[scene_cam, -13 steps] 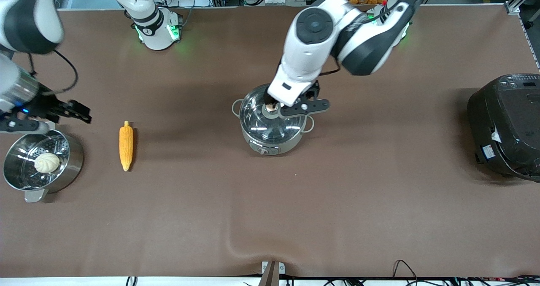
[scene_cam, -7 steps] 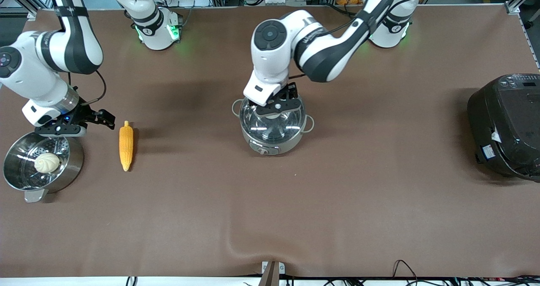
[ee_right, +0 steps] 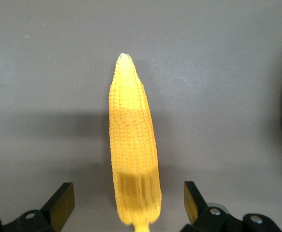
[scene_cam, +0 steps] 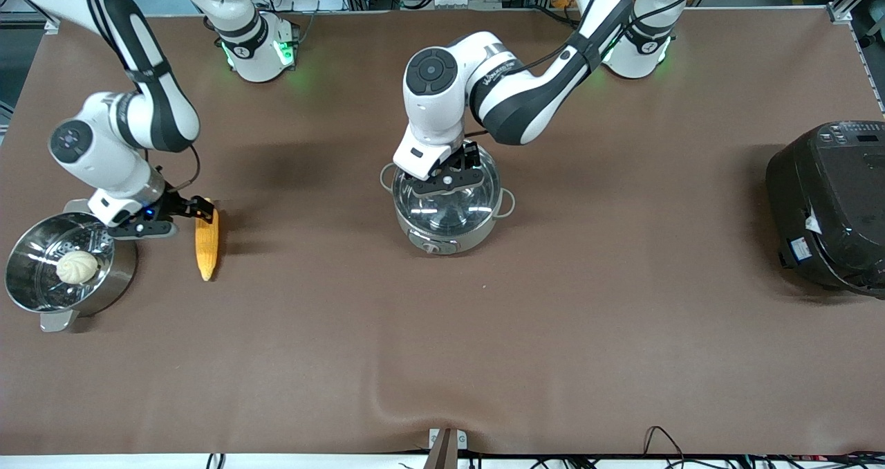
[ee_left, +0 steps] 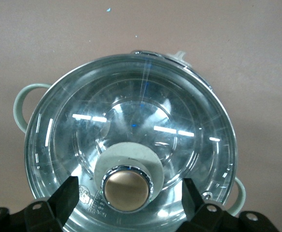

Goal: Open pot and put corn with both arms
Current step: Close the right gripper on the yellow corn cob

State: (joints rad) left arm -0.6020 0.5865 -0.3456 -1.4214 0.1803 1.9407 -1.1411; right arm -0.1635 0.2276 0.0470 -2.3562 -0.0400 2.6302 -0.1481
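Left jaws [ee_left: 126,193] straddle glass lid knob [ee_left: 126,188]; right jaws [ee_right: 126,203] straddle ridged corn [ee_right: 132,154]

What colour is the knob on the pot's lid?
Golden bronze knob, seen best in the left wrist view.

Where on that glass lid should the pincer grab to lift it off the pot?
Best by the round knob at the centre of the glass lid, coming straight down from above. The lid is a smooth, wide dome with nothing else to pinch; the knob stands up and fits between the fingers. The left pincer is over it, open, one finger on each side.
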